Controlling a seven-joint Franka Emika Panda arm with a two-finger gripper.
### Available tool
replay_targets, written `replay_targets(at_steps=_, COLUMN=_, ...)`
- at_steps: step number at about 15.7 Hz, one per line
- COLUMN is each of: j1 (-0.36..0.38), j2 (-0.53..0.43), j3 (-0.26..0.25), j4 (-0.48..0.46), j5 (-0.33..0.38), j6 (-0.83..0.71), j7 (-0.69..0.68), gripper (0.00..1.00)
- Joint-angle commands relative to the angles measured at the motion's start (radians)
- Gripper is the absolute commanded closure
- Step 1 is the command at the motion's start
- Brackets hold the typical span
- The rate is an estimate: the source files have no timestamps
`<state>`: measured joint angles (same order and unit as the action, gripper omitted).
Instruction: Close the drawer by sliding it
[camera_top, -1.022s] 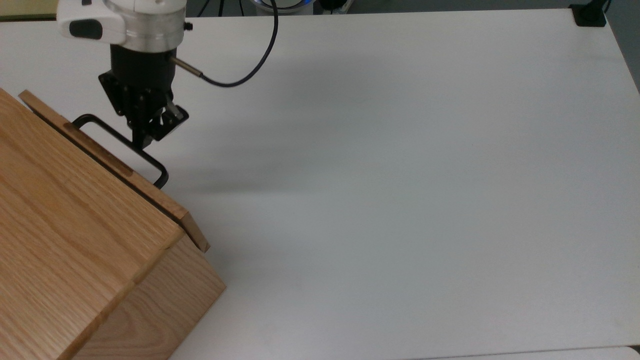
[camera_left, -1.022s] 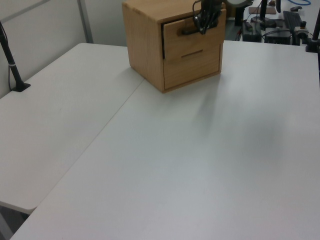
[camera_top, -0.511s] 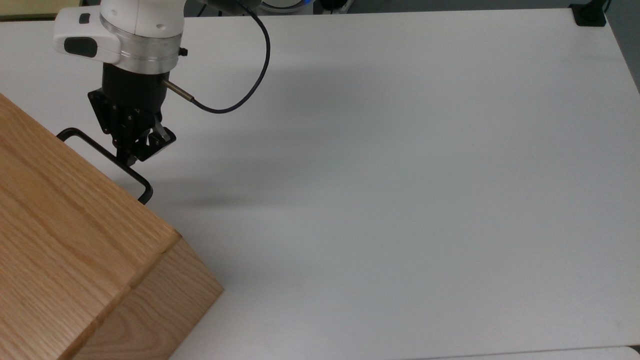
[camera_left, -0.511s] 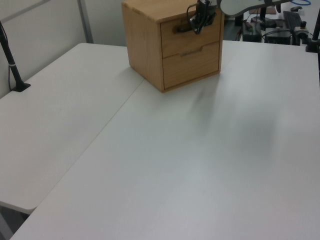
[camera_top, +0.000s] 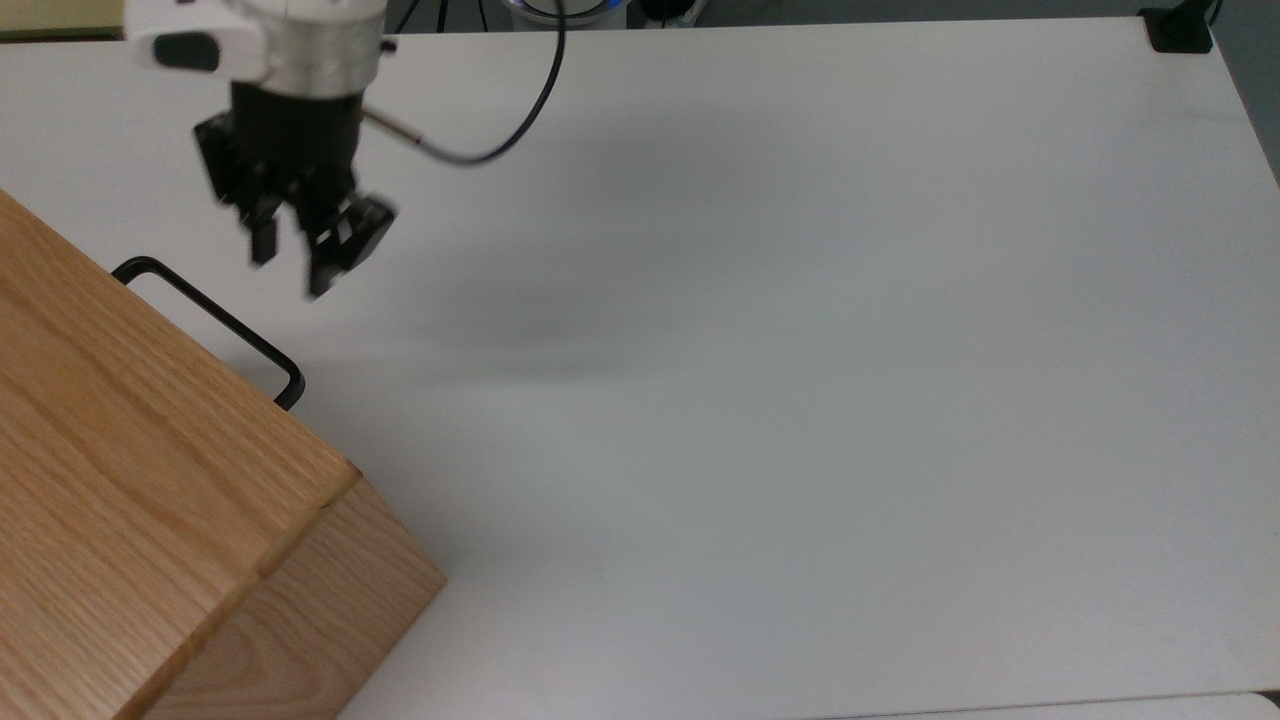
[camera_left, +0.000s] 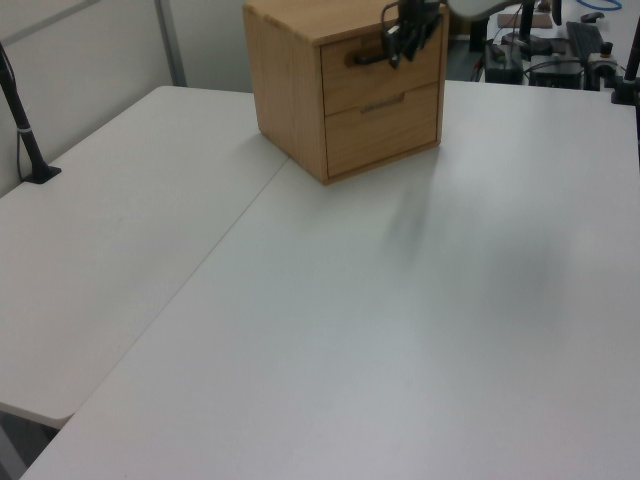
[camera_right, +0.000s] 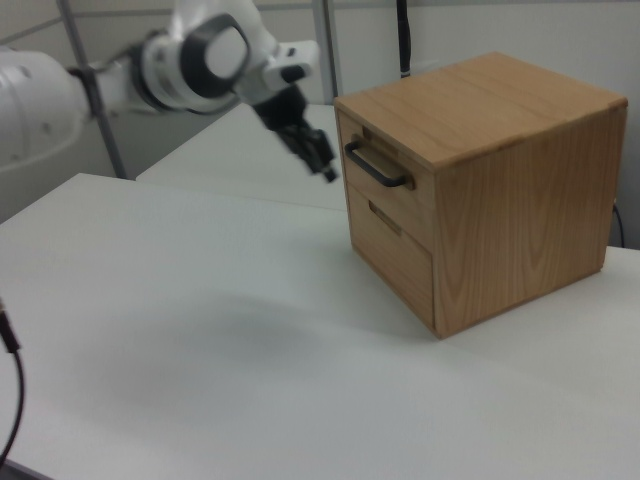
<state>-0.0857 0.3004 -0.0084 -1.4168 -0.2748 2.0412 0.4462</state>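
Item: drawer (camera_right: 390, 190), seated flush in cabinet (camera_right: 500, 180), just beyond my claw (camera_top: 292, 268). Claw: fingers parted, empty, clear of handle (camera_top: 210, 320). Step: closing looks done; next, I withdraw.

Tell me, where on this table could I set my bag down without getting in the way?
Nearly anywhere. The white table lies bare from the wooden cabinet across to the top view's right edge, and in front of the cabinet too. The one crowded spot is at the drawer and its black handle, where the open gripper hangs close by.
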Motion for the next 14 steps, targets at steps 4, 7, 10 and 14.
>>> replay_targets(at_steps=4, j1=0.023, j2=-0.224, j3=0.019, j4=-0.106, j5=0.253, j6=-0.438, j7=-0.389, gripper=0.0)
replay_targets(at_steps=7, j1=0.032, j2=-0.248, j3=0.018, j4=-0.116, j5=0.252, j6=-0.498, j7=-0.443, gripper=0.0)
replay_targets(at_steps=10, j1=0.032, j2=-0.262, j3=0.015, j4=-0.119, j5=0.253, j6=-0.524, j7=-0.445, gripper=0.0)
replay_targets(at_steps=14, j1=0.041, j2=-0.268, j3=-0.018, j4=-0.116, j5=0.253, j6=-0.52, j7=-0.445, gripper=0.0)
